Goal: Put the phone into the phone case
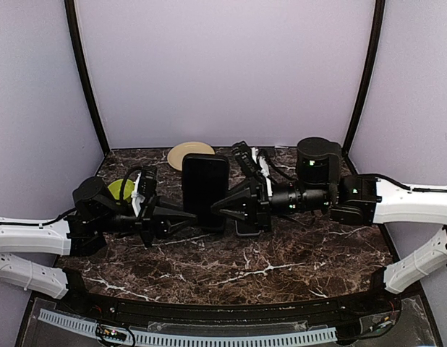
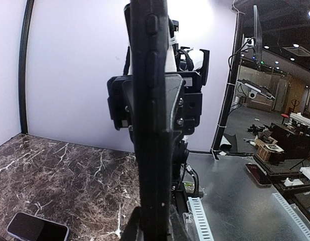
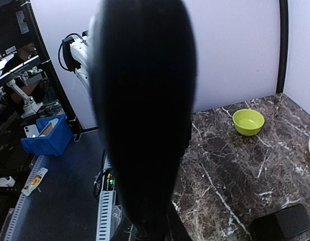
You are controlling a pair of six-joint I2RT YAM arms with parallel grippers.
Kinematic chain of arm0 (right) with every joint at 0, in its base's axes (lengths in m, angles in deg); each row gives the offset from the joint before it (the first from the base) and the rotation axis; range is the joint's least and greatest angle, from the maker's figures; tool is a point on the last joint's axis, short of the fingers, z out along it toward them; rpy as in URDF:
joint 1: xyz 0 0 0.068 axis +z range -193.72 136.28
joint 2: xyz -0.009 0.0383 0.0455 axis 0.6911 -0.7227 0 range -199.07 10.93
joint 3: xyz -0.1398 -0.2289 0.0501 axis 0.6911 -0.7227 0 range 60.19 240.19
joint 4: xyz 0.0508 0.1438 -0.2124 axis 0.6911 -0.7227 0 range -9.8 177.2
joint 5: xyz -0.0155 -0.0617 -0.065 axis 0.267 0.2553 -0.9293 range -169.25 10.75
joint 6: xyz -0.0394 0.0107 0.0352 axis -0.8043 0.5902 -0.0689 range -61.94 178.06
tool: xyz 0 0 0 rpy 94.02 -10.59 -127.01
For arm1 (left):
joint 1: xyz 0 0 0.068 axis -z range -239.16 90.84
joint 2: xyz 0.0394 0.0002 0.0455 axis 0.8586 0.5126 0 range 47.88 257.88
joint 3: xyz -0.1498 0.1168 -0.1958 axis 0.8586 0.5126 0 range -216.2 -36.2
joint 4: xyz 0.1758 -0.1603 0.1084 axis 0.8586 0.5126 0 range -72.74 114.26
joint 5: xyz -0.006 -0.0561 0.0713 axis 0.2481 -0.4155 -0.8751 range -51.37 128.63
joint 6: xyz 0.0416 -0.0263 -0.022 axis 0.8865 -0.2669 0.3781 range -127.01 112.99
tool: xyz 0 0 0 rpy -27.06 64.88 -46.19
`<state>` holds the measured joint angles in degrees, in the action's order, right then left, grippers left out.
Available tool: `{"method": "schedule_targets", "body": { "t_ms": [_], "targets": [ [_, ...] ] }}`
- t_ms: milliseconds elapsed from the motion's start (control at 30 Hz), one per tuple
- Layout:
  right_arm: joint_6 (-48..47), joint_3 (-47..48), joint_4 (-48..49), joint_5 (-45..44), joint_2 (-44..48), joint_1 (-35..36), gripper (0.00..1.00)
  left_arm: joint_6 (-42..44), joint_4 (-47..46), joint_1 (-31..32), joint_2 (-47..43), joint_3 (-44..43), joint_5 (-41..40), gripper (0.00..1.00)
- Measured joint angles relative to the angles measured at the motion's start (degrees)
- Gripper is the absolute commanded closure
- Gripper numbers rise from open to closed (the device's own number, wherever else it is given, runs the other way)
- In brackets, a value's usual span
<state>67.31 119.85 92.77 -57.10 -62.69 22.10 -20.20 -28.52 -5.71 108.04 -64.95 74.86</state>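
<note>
A black phone case (image 1: 205, 189) stands upright over the middle of the table, held from both sides. My left gripper (image 1: 186, 215) is shut on its left edge; in the left wrist view the case's edge (image 2: 152, 125) with button bumps fills the middle, and the gripper (image 2: 155, 223) is clamped at its base. My right gripper (image 1: 222, 204) is shut on the right edge, and the case (image 3: 145, 115) blocks most of the right wrist view. The phone (image 2: 37, 228) (image 3: 280, 223), dark with a light rim, lies flat on the marble under the right gripper (image 3: 150, 232), partly hidden in the top view (image 1: 247, 230).
A yellow-green bowl (image 1: 121, 189) (image 3: 248, 121) sits at the left by the left arm. A beige plate (image 1: 189, 154) lies at the back centre behind the case. Purple walls close the back and sides. A blue bin (image 3: 47, 138) stands off the table.
</note>
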Motion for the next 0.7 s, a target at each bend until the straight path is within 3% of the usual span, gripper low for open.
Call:
{"method": "schedule_targets", "body": {
  "t_ms": [267,300,400,467,700],
  "targets": [
    [-0.37,0.0,0.68,0.96,-0.2,-0.57,1.0,-1.38,-0.39,-0.2,-0.13,0.22,-0.48,0.98],
    [-0.37,0.0,0.66,0.85,-0.2,-0.57,1.0,-1.38,-0.39,-0.2,-0.13,0.22,-0.52,0.93],
    [-0.2,0.0,0.5,0.22,-0.17,-0.63,1.0,-1.29,-0.37,-0.17,-0.13,0.22,-0.92,0.6],
    [0.33,-0.02,-0.55,-0.39,-0.09,-0.81,1.0,-0.28,-0.7,-0.17,-0.2,0.17,-1.51,0.47],
    [0.9,-0.02,-6.29,-3.45,0.48,-2.43,1.0,1.2,-0.24,-0.13,-0.2,-0.02,-5.09,0.33]
  ]
}}
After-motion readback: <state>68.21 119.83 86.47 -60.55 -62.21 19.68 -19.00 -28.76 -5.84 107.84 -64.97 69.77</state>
